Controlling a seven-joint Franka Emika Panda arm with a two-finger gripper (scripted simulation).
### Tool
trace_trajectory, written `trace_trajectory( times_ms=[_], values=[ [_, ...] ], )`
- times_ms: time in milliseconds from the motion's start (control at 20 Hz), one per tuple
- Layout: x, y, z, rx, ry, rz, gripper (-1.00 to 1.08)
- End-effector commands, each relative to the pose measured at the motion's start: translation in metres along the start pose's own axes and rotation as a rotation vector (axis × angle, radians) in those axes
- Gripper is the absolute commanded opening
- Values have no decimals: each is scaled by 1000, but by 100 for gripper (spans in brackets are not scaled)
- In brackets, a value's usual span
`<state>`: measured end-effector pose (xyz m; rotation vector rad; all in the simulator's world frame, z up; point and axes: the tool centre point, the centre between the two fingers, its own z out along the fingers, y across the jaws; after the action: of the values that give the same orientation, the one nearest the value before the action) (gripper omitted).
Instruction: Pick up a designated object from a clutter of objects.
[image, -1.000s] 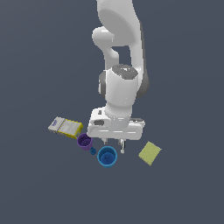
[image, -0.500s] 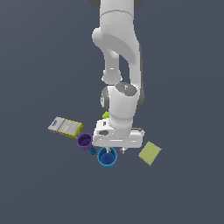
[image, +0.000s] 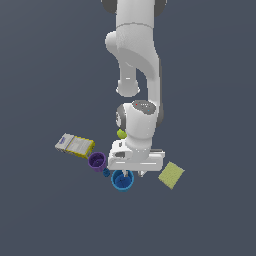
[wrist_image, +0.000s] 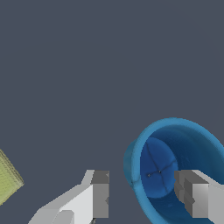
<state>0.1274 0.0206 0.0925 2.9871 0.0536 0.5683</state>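
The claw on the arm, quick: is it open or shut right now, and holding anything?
Gripper: open, holding nothing; its jaws straddle one wall of the blue cup.

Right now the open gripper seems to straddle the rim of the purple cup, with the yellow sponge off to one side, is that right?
Not quite: the wrist view shows the open gripper straddling the rim of the blue cup, not the purple cup. The yellow sponge does lie off to one side.
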Motion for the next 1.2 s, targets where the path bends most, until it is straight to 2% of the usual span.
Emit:
trace_trajectory(
  times_ms=[0, 650, 700, 1150],
  values=[
    [0, 0, 0, 0, 1, 0, 28],
    [-1, 0, 28, 0, 3, 0, 28],
    [-1, 0, 28, 0, 3, 0, -100],
    [-1, 0, 28, 0, 3, 0, -100]
  ],
)
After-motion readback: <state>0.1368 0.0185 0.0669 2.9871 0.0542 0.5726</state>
